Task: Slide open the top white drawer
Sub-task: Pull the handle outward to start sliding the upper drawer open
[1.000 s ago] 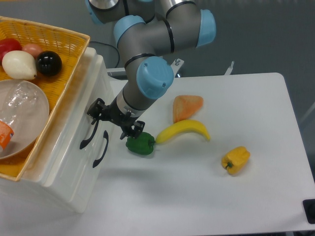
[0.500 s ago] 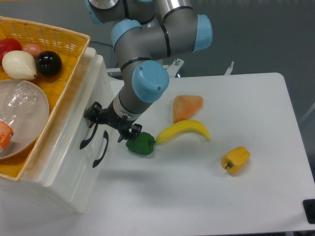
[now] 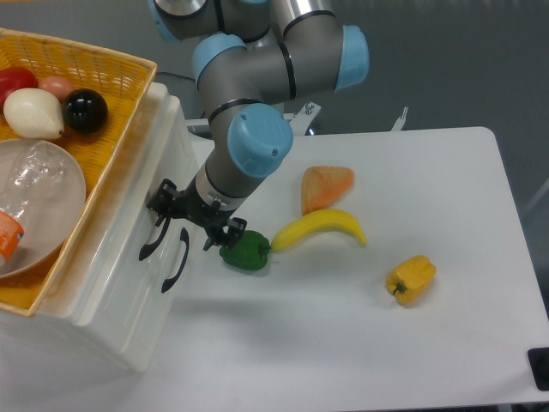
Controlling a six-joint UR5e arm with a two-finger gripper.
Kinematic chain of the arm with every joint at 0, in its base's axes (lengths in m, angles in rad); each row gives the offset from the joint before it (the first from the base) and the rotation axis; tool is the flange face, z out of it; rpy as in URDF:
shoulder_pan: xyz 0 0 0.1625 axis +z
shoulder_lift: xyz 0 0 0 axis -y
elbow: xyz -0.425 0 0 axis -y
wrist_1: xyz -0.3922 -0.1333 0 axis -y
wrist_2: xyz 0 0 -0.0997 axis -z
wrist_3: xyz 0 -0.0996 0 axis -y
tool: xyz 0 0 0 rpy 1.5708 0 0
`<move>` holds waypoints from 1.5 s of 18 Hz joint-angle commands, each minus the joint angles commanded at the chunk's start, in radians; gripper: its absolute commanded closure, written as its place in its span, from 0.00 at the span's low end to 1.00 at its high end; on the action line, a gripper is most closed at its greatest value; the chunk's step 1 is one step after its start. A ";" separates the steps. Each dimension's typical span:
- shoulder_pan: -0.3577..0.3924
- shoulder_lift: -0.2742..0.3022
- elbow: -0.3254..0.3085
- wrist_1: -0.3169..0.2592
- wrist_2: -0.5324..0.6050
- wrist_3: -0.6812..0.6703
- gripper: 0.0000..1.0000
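The white table [image 3: 412,343] fills most of the view, and at its left end stands the white cabinet [image 3: 103,292], carrying a yellow wicker basket [image 3: 103,64] on its top. The top white drawer [image 3: 129,215] sits in that cabinet's front, just under the basket, its curved black handle [image 3: 153,240] facing the table; the lower drawer's handle [image 3: 176,262] lies just beside it. The top drawer's front looks level with the rest of the cabinet face, so it is not pulled out.

My arm [image 3: 257,94] comes down from the top of the picture, grey with pale blue joint caps, and ends at the cabinet front. My gripper [image 3: 187,221] hangs right by the upper end of the top drawer's handle, one dark finger [image 3: 161,199] at the handle, the other [image 3: 225,232] over toward the green pepper [image 3: 246,251]. The fingers stand apart, closed on nothing.

In the basket I see a clear bowl [image 3: 39,202], a white round fruit [image 3: 33,113], a black ball [image 3: 86,110] and a red one [image 3: 15,81].

On the table lie a banana [image 3: 322,228], an orange wedge [image 3: 326,185] and a yellow pepper [image 3: 411,279]
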 joint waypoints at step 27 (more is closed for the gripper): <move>-0.009 0.009 -0.002 -0.002 -0.002 -0.002 0.50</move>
